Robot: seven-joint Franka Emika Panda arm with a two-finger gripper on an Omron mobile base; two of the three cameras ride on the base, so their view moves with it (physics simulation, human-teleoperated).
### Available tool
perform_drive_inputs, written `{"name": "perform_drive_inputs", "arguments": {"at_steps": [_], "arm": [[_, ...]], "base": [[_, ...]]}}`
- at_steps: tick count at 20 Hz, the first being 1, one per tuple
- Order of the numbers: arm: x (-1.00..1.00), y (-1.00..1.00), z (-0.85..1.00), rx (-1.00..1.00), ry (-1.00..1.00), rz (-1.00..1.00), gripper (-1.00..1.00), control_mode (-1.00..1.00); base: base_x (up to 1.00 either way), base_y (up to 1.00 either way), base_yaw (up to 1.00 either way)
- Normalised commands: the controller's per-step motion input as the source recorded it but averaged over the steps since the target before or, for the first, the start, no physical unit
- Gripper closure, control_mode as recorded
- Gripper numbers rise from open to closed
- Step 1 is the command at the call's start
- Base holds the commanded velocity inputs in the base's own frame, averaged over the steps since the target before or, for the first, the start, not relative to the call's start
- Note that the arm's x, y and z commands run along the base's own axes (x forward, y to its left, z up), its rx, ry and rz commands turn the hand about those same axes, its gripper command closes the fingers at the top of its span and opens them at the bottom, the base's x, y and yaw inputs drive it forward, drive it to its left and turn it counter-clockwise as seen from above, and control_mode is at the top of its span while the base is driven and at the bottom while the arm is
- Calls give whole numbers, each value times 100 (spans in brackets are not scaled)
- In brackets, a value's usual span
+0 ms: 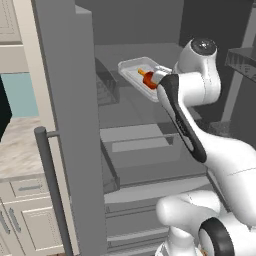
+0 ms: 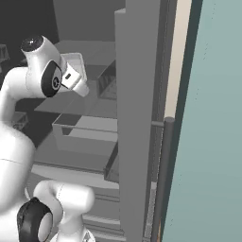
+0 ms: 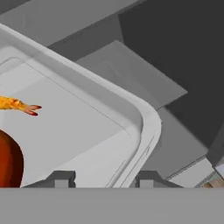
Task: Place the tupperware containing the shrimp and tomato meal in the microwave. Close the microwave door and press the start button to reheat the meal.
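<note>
Currently the gripper [image 3: 104, 178] is seen with its two finger tips straddling the tupperware's [image 3: 146, 127] rim, one tip on each side; whether the rim is actually clamped cannot be told. Inside the tray, ahead of the fingers, the shrimp [image 3: 15, 105] and the tomato [image 3: 8, 162] are seen. Grey shelves [image 3: 131, 74] lie beyond.

place: kitchen | cues: open fridge shelves [image 1: 140, 145], cream cabinet drawers [image 1: 27, 187], marble countertop [image 1: 20, 145]
</note>
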Motion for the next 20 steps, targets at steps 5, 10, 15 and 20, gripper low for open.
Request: {"name": "perform_drive_inputs", "arguments": {"at_steps": [5,10,15,20], "arm": [[-99,-5,-19,-3,6,17,100,-100],[-52,-8,-19,-4,7,0,100,-100],[-24,-39,-12,0,0,-8,100,-100],[-13,-56,-9,0,0,-17,100,-100]], "base": [[0,0,0],[0,0,0],[0,0,0],[0,0,0]]}}
